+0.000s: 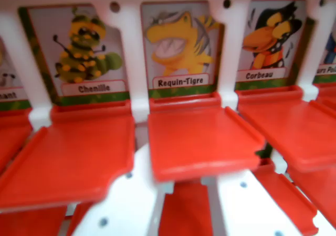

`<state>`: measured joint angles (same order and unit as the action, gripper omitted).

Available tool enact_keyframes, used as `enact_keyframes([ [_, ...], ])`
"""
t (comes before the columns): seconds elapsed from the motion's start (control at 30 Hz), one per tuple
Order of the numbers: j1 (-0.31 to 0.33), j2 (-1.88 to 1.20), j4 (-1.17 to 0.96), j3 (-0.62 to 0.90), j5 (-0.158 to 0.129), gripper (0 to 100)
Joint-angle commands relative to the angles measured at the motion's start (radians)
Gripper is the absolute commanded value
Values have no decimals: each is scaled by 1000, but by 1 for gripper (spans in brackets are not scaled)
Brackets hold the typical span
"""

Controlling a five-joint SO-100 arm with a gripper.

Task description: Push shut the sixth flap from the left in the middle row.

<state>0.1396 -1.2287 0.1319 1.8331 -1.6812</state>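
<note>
Requin-Tigre flap (181, 47) stands between Chenille (79, 52) and Corbeau (270, 39).

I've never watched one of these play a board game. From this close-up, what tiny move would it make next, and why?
Probably a small nudge forward onto the red flap below the Requin-Tigre card. That flap sits centred in the wrist view, with the Chenille card to the view's left and the Corbeau card to its right. The jaws are in view, but the flap count cannot be checked from here.

Glossy red plastic flaps (197, 141) (smooth), white plastic frame (131, 52), printed paper cards (180, 44).
</note>
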Motion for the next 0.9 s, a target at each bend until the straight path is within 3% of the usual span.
enact_keyframes([
  [0.0,-2,-29,31,-117,-2,0],
  [0.3,11,-41,29,-150,9,0],
  [0.4,14,-43,25,-175,29,0],
  [0.6,17,-52,23,-175,31,0],
  [0.87,23,-206,18,9,15,0],
])
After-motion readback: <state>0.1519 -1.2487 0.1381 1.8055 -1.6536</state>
